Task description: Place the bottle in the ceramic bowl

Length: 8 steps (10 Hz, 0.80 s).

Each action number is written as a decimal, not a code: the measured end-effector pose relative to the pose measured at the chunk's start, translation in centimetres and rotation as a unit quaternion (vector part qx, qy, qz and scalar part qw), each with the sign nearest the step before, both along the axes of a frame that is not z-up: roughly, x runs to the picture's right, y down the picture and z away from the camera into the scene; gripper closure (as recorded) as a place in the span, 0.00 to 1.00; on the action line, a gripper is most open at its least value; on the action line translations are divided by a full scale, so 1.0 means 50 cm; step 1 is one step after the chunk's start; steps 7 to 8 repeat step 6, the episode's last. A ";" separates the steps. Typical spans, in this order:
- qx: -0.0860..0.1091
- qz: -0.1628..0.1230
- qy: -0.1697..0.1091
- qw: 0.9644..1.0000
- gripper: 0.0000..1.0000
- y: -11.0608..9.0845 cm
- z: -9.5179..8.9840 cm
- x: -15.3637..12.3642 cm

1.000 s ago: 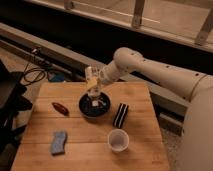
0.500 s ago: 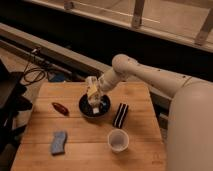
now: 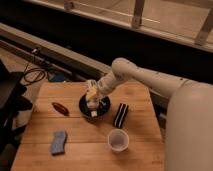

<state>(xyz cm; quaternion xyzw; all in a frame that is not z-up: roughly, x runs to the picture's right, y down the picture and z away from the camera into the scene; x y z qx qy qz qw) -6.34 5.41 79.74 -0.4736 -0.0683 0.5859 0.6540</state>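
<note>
camera view: the gripper (image 3: 93, 101) hangs over the ceramic bowl (image 3: 103, 109) near the table (image 3: 85, 145) centre, its arm reaching in from two o'clock. the bottle (image 3: 92, 94), pale, long axis roughly upright, looks clamped between the fingers, its base already inside the bowl rim. release looks like the next step; i judge a straight-down drop suffices.

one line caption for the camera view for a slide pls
Gripper lowers the bottle into the bowl on the wooden table.
</note>
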 end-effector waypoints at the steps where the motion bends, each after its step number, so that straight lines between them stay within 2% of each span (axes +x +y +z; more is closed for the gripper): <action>1: -0.001 0.001 -0.001 1.000 0.23 0.004 0.003 -0.002; 4: 0.004 -0.003 0.003 1.000 0.51 -0.009 -0.003 0.004; 5: 0.003 -0.003 0.003 1.000 0.57 -0.009 -0.003 0.004; 8: 0.003 -0.003 0.002 1.000 0.58 -0.009 -0.003 0.002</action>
